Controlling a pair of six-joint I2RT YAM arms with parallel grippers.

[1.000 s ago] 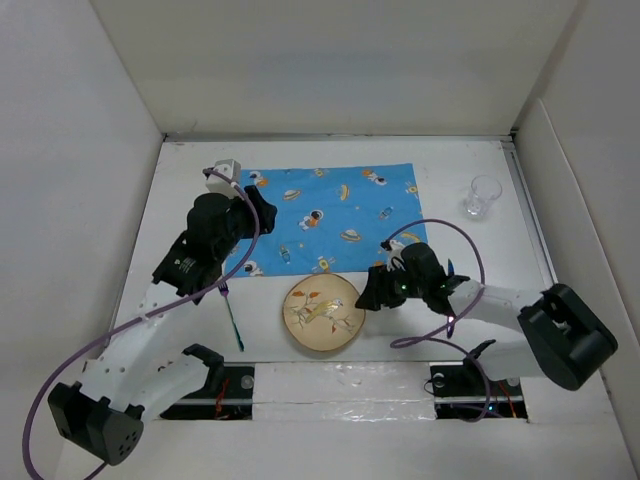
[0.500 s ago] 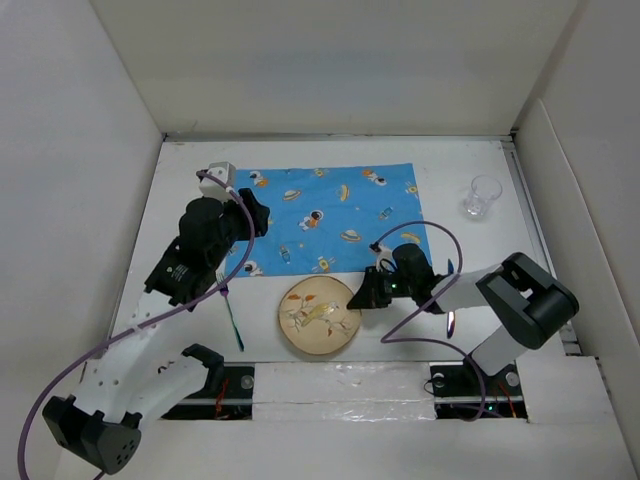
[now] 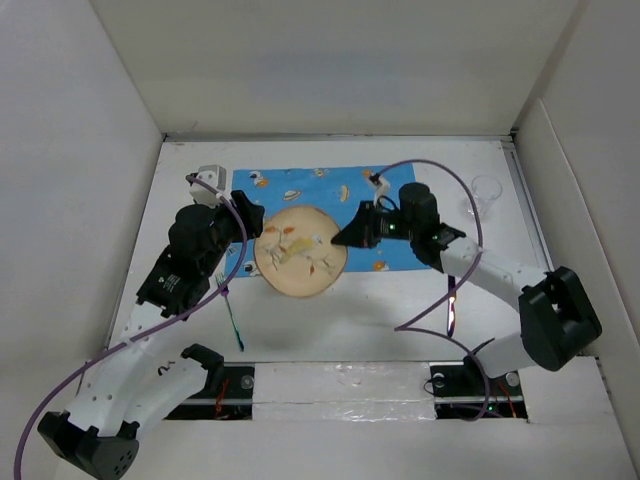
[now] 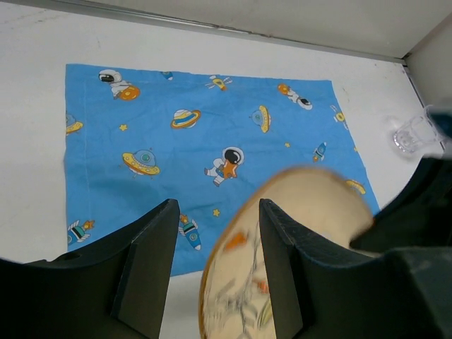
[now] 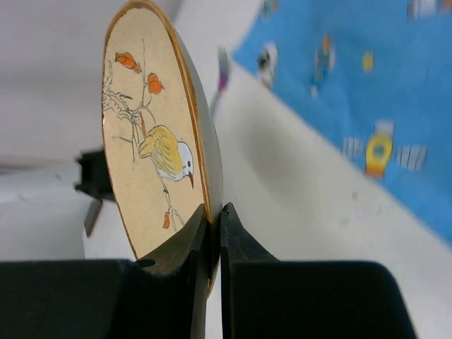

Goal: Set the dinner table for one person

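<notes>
Desk (image 3: 400,300) from the top cam: white, walled, w/ a blue astronaut mat (image 3: 385,190) lying flat at its far middle. Plate (image 3: 300,250), tan w/ bird & branch print, hangs over the mat's near-left corner, pinched at its right rim by the right claw (image 3: 352,236). Left claw (image 3: 250,220) is just left of the plate, at the mat's left edge. Fork (image 3: 233,318) w/ teal handle lies on bare desk, near-left of the plate & apart from it. Clear glass (image 3: 487,192) stands upright far right, off the mat, w/ a purple cable crossing in front of it.

Left wrist cam: left claw (image 4: 217,208) part open, gripping nothing. Mat (image 4: 176,134) fills the scene beyond the fingers (image 4: 152,268). Plate (image 4: 296,226) is blurred, low & right, just past the right-hand finger. Glass (image 4: 415,134) is at the far right edge on the desk (image 4: 35,78).

Right wrist cam: right claw (image 5: 213,226) pressed together on the plate (image 5: 152,141) rim, one finger on each face. Plate is nearly edge-on to this cam, w/ the bird side facing left. Mat (image 5: 353,106) sits at upper right, w/ bare desk (image 5: 282,198) beside it, both soft-focus.
</notes>
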